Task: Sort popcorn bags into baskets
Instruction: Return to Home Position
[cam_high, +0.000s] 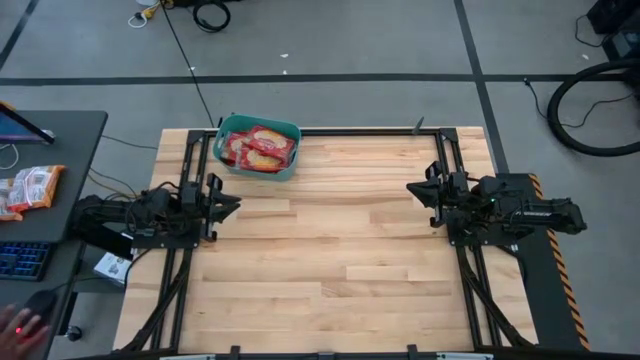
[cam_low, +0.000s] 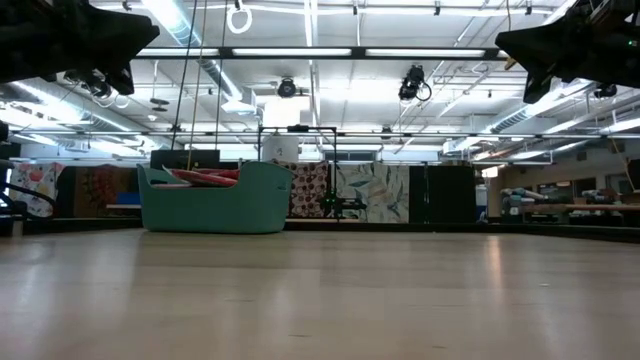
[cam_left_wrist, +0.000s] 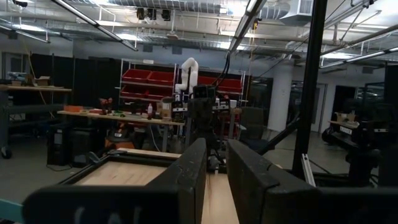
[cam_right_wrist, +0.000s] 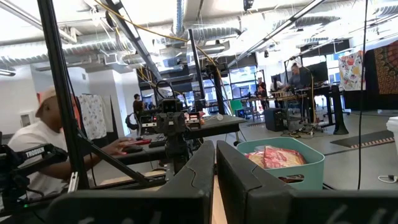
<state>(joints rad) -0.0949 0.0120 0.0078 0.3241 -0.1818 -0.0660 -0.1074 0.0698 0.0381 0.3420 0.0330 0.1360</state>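
On the wooden table (cam_high: 330, 250), close to the front, no packet lies. Halfway back, the left gripper (cam_high: 232, 205) and the right gripper (cam_high: 412, 188) hang at the two sides. Their jaws are close together and hold nothing. At the far left corner, the teal basket (cam_high: 262, 173) holds the popcorn bags (cam_high: 258, 147). I think the sorting is done. Only the high view shows more packets (cam_high: 30, 188) on a side desk (cam_high: 85, 130), off the table. The low view cannot see them.
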